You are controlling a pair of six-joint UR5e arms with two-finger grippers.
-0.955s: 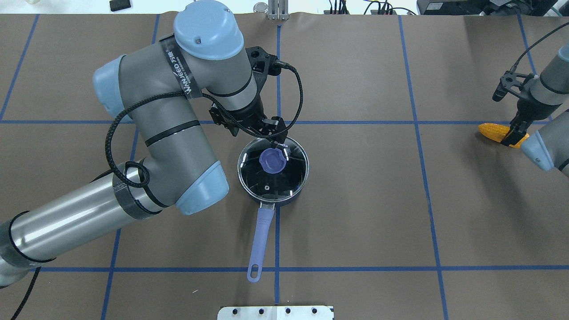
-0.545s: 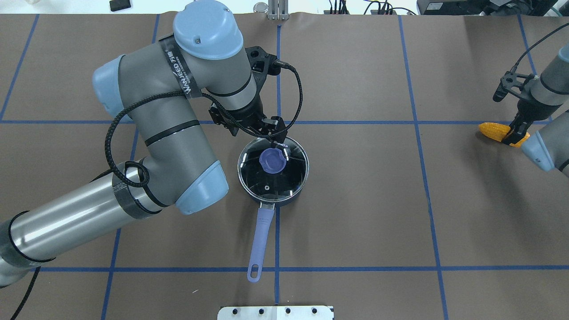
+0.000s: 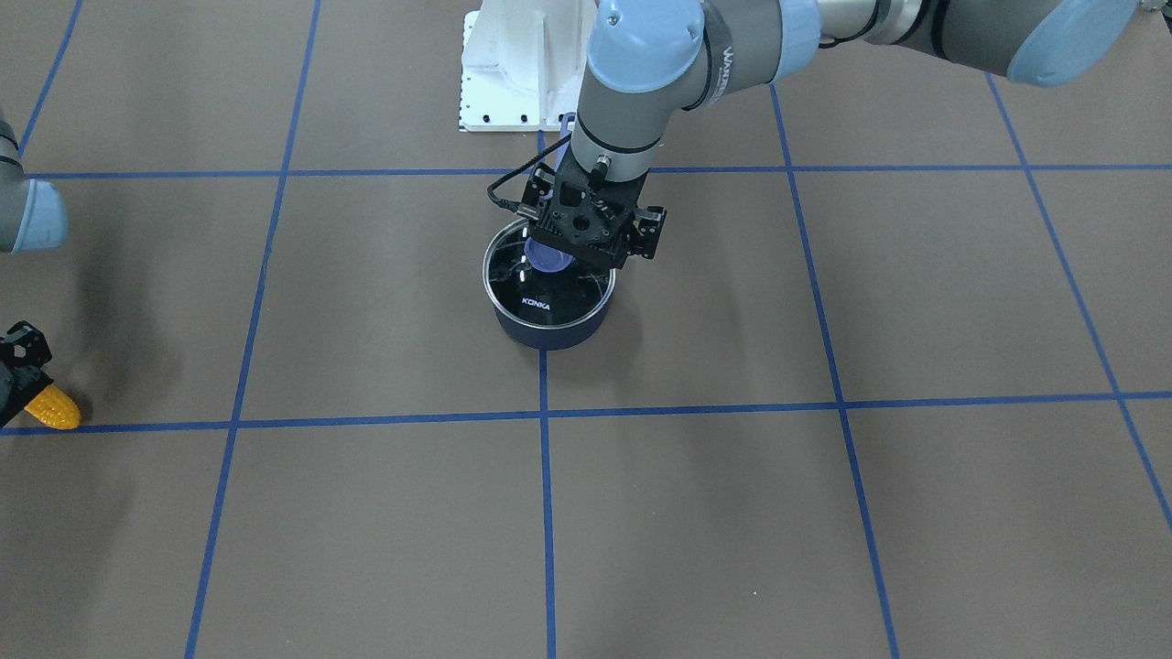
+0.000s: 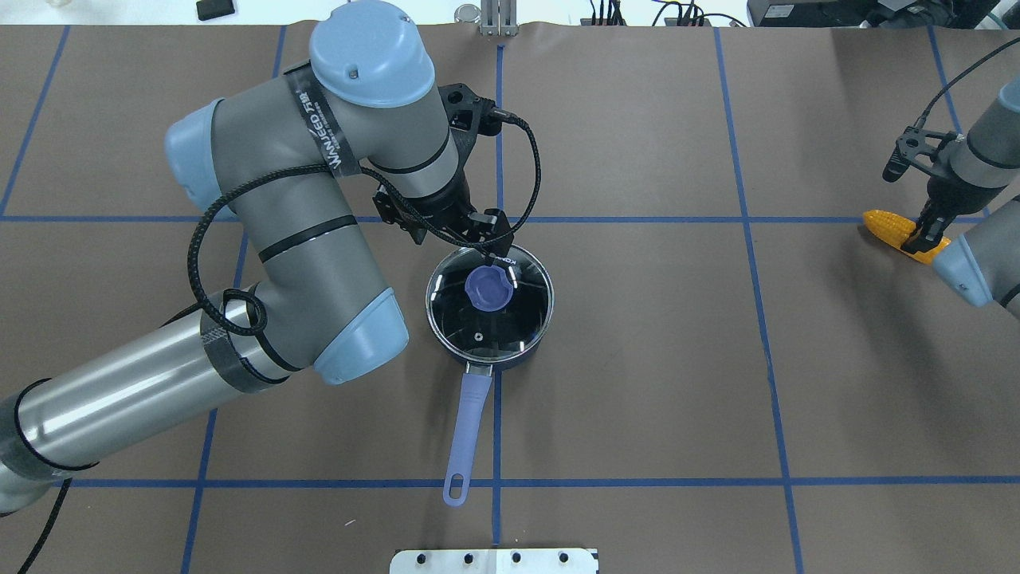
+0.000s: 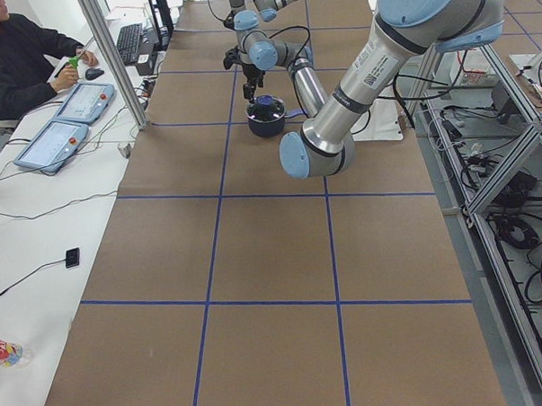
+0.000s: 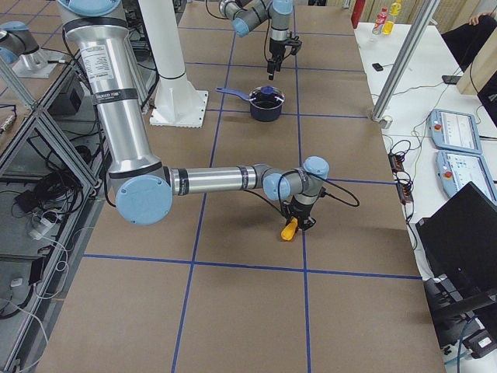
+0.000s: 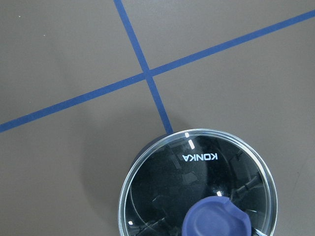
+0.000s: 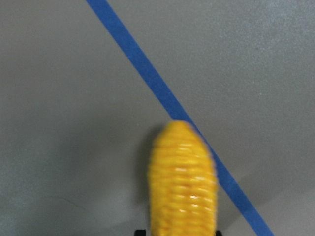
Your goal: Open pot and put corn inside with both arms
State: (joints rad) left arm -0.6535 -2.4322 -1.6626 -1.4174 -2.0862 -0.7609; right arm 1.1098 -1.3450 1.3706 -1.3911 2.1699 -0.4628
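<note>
Overhead exterior shows, nearest the robot, the white base mount [image 4: 494, 560] at the table's [image 4: 637, 359] edge. Just beyond it the lavender-blue handle [image 4: 468, 430] points back toward the robot along a blue tape line [image 4: 637, 482]. The handle leads to the pot [image 3: 549, 337], which stands upright near the middle of the brown table with the glass lid [image 4: 522, 319] seated flat on it and closed. The blue knob [image 4: 488, 288] sits at the lid's centre. The left gripper [image 4: 490, 239] hangs over the lid's far rim, just beside the knob, its wrist bent steeply down. Its jaws stand wide open, and it does not touch the lid (its own wrist camera takes in only the lid's KONKA print and part of the knob). Well apart from the pot, toward the table's right end, the right gripper [image 4: 923, 236] is clamped across the thick end of the corn [image 4: 884, 225]. The cob's tapered tip sticks out past the fingers and crosses a tape line. From the exterior right view the cob is tilted with its free end lowest, and whether that end touches the table cannot be told.
</note>
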